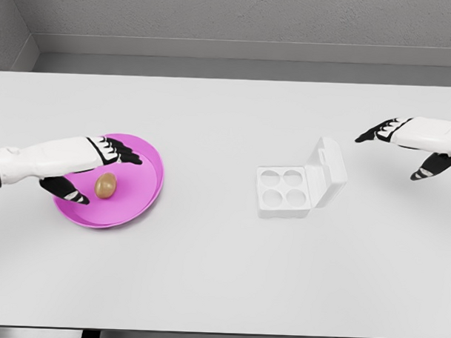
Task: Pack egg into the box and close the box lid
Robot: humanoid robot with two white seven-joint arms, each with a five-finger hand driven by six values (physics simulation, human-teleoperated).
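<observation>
I am holding my left hand (pixel 92 168) open over the pink plate (pixel 147 192), and the egg (pixel 106 185) is lying just below my fingers (pixel 122 152), between them and the thumb, long axis roughly upright in the view. Whether I am touching it, I cannot tell. My right hand (pixel 415 146) is hovering open, beyond the open box (pixel 299 185), far from the egg.

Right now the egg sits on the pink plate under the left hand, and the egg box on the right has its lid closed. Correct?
Not quite. The head view shows the egg box with its lid open, all four cups empty. The rest holds: the egg sits on the pink plate, under the left hand.
</observation>
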